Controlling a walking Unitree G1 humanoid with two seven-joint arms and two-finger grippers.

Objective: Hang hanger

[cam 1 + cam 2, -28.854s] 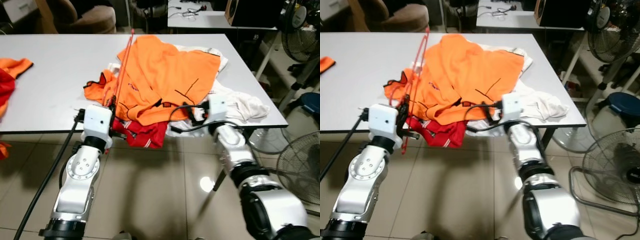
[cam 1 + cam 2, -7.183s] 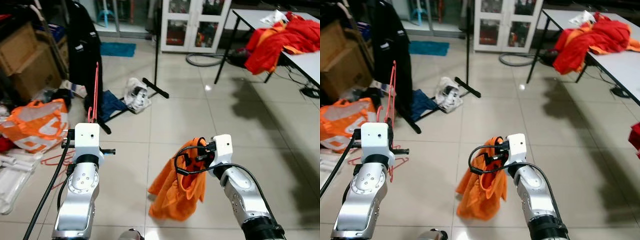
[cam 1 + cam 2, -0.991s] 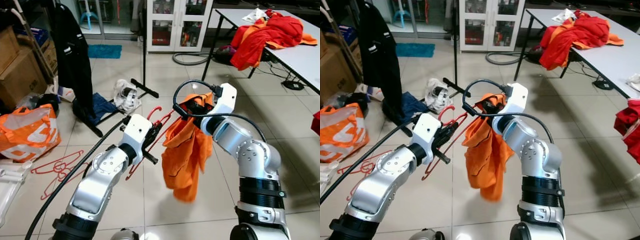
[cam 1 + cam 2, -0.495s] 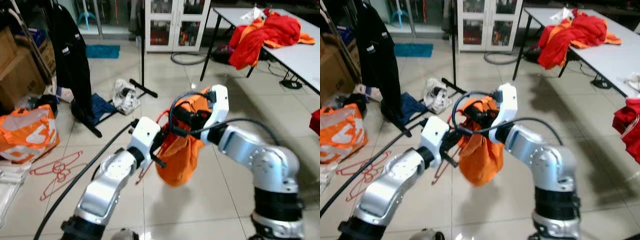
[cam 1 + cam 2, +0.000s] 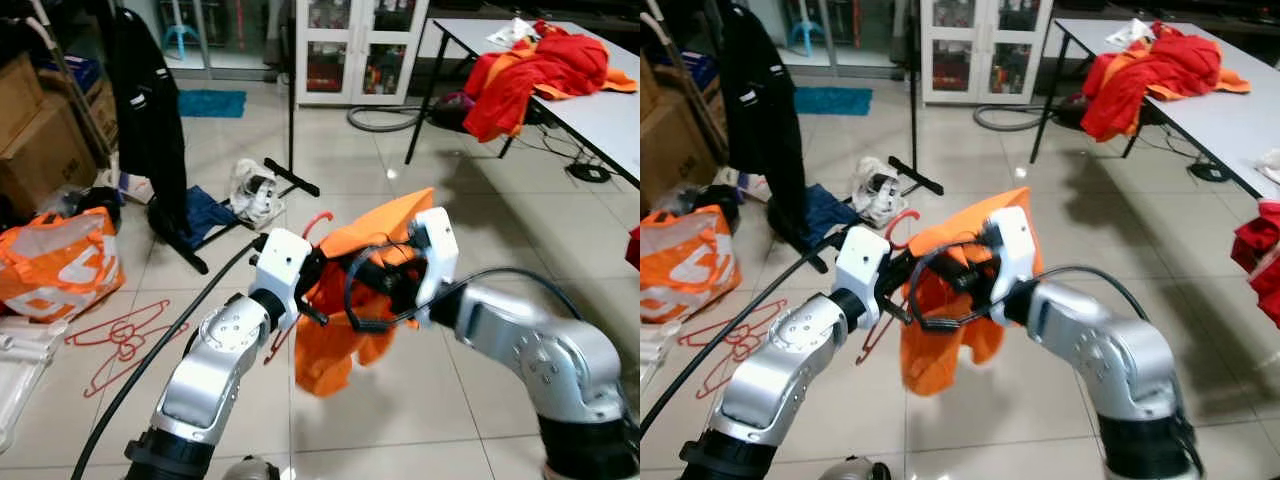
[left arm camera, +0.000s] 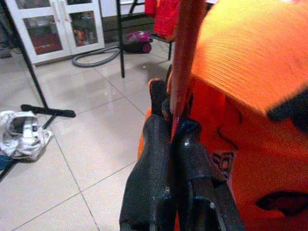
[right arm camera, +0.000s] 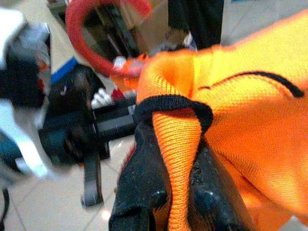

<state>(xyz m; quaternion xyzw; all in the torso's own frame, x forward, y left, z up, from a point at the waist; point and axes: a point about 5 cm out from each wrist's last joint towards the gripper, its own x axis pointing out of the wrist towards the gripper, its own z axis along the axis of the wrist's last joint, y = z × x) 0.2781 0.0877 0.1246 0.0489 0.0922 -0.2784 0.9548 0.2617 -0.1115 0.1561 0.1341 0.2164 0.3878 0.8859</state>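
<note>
Fingers [image 6: 154,159] of your left gripper [image 6: 174,126] pinch the thin red wire hanger [image 6: 185,57]; your right gripper [image 7: 168,139] pinches the orange knit shirt [image 5: 345,300] beside it.

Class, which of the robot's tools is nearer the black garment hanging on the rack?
Left. The left tool, shut on the red hanger, sits on the black garment's side; the right tool, gripping the orange shirt, is farther across.
</note>
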